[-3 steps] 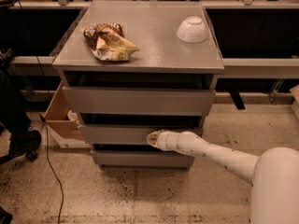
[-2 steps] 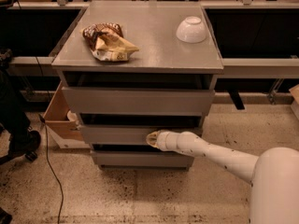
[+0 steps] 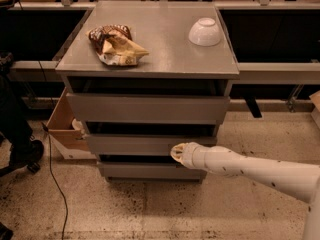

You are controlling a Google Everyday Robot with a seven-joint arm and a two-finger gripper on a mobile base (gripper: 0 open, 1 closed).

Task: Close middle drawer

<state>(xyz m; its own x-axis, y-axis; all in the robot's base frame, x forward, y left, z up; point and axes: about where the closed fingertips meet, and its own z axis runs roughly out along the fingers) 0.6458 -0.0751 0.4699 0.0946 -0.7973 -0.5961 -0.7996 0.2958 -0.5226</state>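
Observation:
A grey cabinet with three drawers stands in the middle of the camera view. The middle drawer (image 3: 135, 145) has its front standing a little forward of the cabinet body, with a dark gap above it. My gripper (image 3: 176, 153) is at the end of the white arm coming in from the lower right. Its tip is moving away from the right part of the middle drawer's front. The top drawer (image 3: 147, 109) stands out further than the middle one. The bottom drawer (image 3: 150, 170) sits below.
On the cabinet top (image 3: 165, 54) lie a crumpled snack bag (image 3: 116, 45) at the left and an upturned white bowl (image 3: 205, 32) at the right. An open cardboard box (image 3: 67, 129) stands on the floor at the left. A cable (image 3: 55, 184) runs over the speckled floor.
The arm has moved; the gripper has moved away from the middle drawer's front and the drawer front has not visibly shifted.

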